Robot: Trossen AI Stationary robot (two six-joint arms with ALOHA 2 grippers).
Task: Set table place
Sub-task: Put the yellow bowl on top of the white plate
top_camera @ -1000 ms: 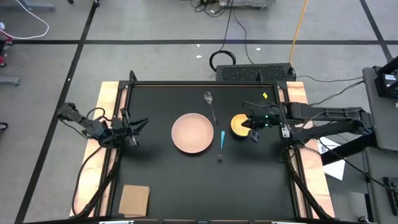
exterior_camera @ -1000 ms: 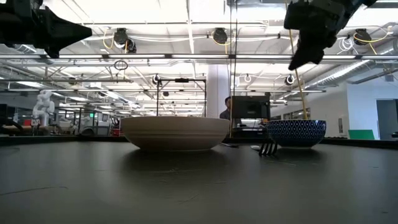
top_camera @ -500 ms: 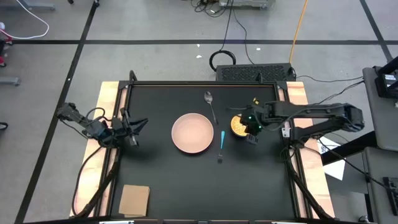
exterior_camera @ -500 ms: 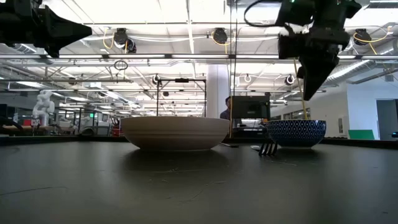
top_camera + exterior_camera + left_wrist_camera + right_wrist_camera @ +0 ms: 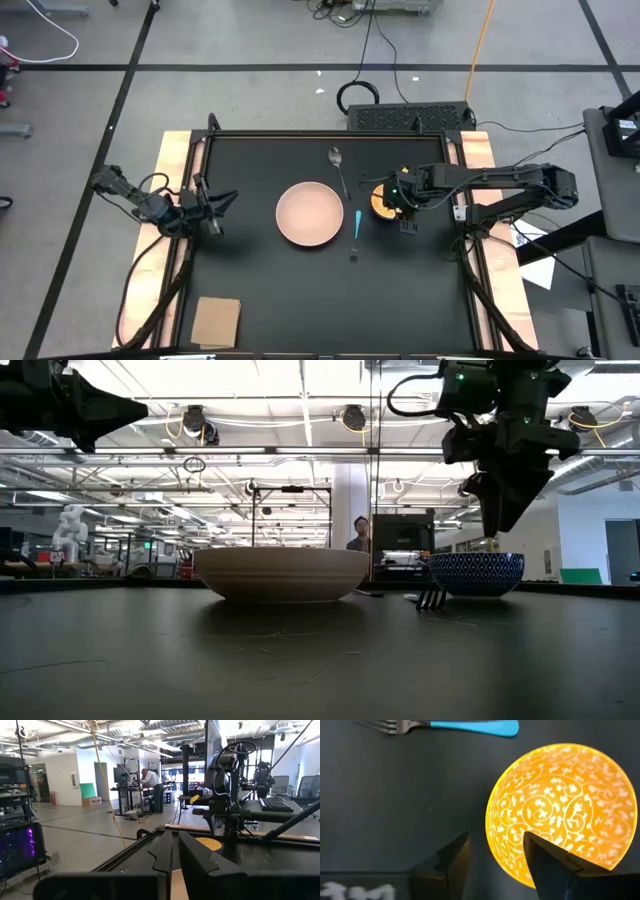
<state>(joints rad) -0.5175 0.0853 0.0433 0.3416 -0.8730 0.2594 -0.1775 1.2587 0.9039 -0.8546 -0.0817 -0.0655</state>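
table [image 5: 250, 290]: black top, pale wood strips at both sides.
plate [image 5: 310, 214]: pinkish, round, near the middle (a wide pale bowl shape in the low view [image 5: 283, 573]).
dish [image 5: 562, 812]: yellow with white scrollwork inside, right of the plate, blue-patterned outside [image 5: 476, 573].
fork [image 5: 356, 226]: light-blue handle, between plate and dish, tines toward the near edge.
spoon [image 5: 338, 165]: silver, beyond the plate, bowl end farthest away.
right gripper [image 5: 496, 857]: above the dish, pointing down, fingers [image 5: 546, 857] spread astride its rim, nothing pinched.
left gripper [image 5: 222, 205]: at the table's left edge, well apart from the plate, fingers nearly pressed together, holding nothing.
cardboard square [image 5: 216, 321]: tan, near-left corner.
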